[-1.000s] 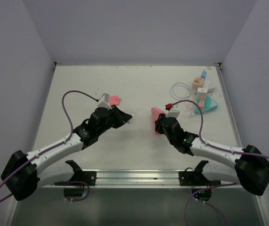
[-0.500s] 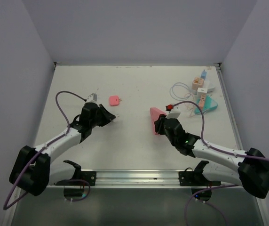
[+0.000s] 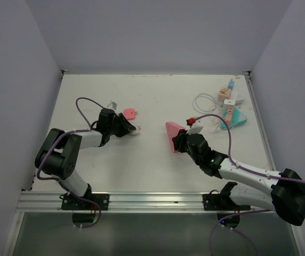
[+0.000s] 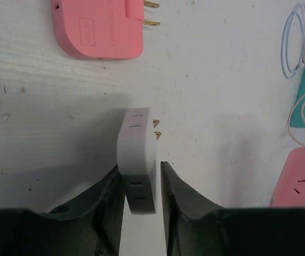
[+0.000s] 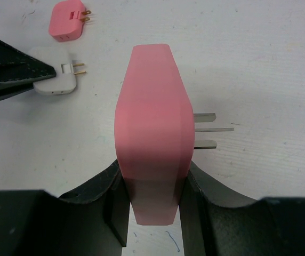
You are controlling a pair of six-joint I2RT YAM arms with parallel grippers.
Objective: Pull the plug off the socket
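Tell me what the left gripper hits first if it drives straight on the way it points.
Probably the table: the left gripper seems to angle down, and the white plug it holds nearly meets its own shadow. Were it to skim the surface, the pink plug comes next. Depth is unclear.

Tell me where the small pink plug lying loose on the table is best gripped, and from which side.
Grip the small pink plug by its body, fingers across the two straight side edges, coming down from above at the rounded end. It lies flat, broad face up, so those edges seem the only opposed surfaces; the prongs look too thin.
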